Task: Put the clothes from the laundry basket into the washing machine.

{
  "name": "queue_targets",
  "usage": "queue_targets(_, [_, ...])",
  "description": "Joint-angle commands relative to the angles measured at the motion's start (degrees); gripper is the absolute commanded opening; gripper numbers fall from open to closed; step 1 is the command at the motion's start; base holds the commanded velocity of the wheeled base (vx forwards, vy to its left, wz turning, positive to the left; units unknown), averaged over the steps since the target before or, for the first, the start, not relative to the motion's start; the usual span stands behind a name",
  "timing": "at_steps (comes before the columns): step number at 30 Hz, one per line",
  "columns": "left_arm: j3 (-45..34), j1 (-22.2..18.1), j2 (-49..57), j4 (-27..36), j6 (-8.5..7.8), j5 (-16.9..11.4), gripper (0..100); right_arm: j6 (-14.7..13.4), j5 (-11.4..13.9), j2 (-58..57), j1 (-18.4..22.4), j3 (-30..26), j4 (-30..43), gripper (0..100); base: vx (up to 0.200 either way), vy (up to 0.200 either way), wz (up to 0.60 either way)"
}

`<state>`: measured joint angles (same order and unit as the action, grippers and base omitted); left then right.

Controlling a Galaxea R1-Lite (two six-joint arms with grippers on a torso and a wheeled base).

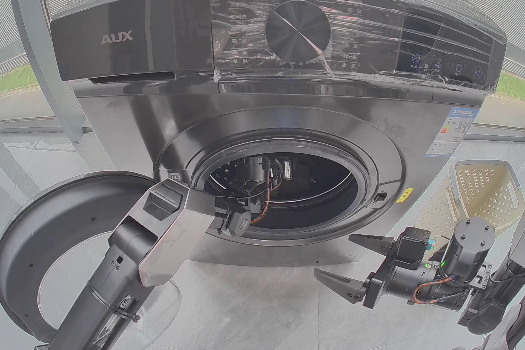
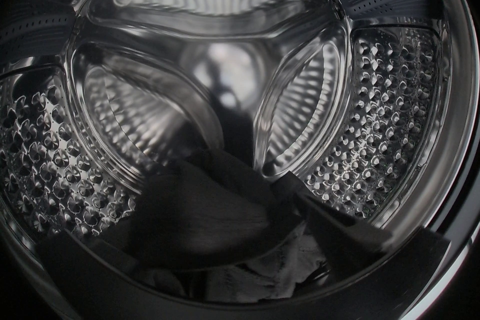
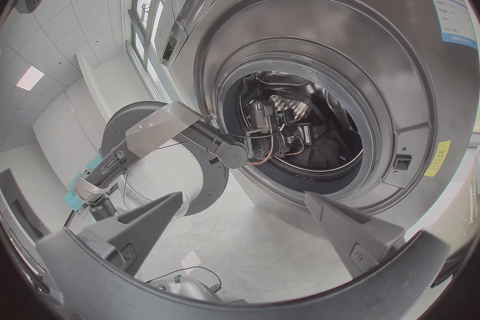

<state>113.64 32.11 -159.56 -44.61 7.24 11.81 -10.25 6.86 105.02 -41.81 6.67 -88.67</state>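
Two arms: the head camera has the left arm [image 1: 164, 225] wrist-deep in the washing machine [image 1: 306, 105], entering its mouth at 8 o'clock. The right gripper [image 1: 333, 256] hangs outside at 5 o'clock, jaws apart and empty.
Laundry basket [image 1: 484, 190]: at 3 o'clock of the machine, just behind the right gripper, so that arm is nearer. Its contents are hidden.
Drum [image 2: 395, 101]: the left wrist camera shows dark clothes [image 2: 210, 216] low inside, between the spread jaws of the left gripper [image 2: 220, 186].
Door opening [image 3: 300, 81]: the right wrist camera faces it, with clothes inside.
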Motion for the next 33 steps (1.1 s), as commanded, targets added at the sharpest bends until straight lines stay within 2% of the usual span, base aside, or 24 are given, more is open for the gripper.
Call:
queue_targets(1, [-10.3, 1.3, 6.4, -0.1, -0.03, -0.8, 100, 0.0, 0.1, -0.3, 0.1, 0.1, -0.1, 100, 0.0, 0.0, 0.0])
queue_targets(8, [-27.7, 5.5, 16.7, -0.9, -0.03, -3.6, 100, 0.1, 0.0, -0.1, 0.0, 0.0, 0.0, 100, 0.0, 0.0, 0.0])
queue_targets(20, [-55.0, 11.6, 32.6, -8.1, 0.05, -3.7, 100, 0.0, -0.1, -0.2, 0.0, -0.4, 0.0, 100, 0.0, 0.0, 0.0])
queue_targets(21, [-59.3, 12.5, 35.4, -9.4, 0.23, -3.7, 100, 0.0, -0.1, -0.2, 0.0, -0.5, 0.0, 100, 0.0, 0.0, 0.0])
queue_targets(24, [-65.3, 14.1, 39.7, -11.8, 1.55, -3.8, 100, 0.0, -0.2, -0.3, 0.1, -0.7, 0.0, 100, 0.0, 0.0, 0.0])
queue_targets(26, [-71.4, 16.3, 44.3, -14.8, 4.45, -3.8, 100, 0.1, -0.3, -0.4, 0.2, -0.8, 0.0, 100, 0.0, 0.0, 0.0])
queue_targets(27, [-72.1, 16.6, 45.0, -15.1, 4.8, -3.8, 100, 0.1, -0.3, -0.5, 0.2, -0.8, 0.0, 100, 0.0, 0.0, 0.0])
queue_targets(28, [-76.2, 17.9, 47.9, -16.3, 6.38, -3.9, 100, 1.3, -0.3, -1.5, 0.8, -1.2, 0.0, 100, 0.0, 0.0, 0.0])
queue_targets(29, [-79.3, 18.9, 50.0, -17.1, 7.17, -3.9, 100, 2.4, -0.2, -2.5, 1.0, -2.0, 0.0, 100, 0.0, 0.0, 0.0])
queue_targets(30, [-79.3, 18.9, 50.0, -17.1, 7.17, -3.9, 100, 2.4, -0.2, -2.5, 1.0, -2.0, 0.0, 100, 0.0, 0.0, 0.0])
queue_targets(31, [-84.4, 20.4, 53.9, -18.1, 7.88, -4.3, 100, 3.8, -0.3, -4.3, 1.7, -3.2, 0.0, 100, 0.0, 0.0, 0.0])
queue_targets(33, [-87.7, 21.5, 56.9, -18.6, 8.32, -4.3, 100, 4.4, -0.3, -5.8, 2.7, -3.9, 0.1, 100, 0.0, 0.0, 0.0])
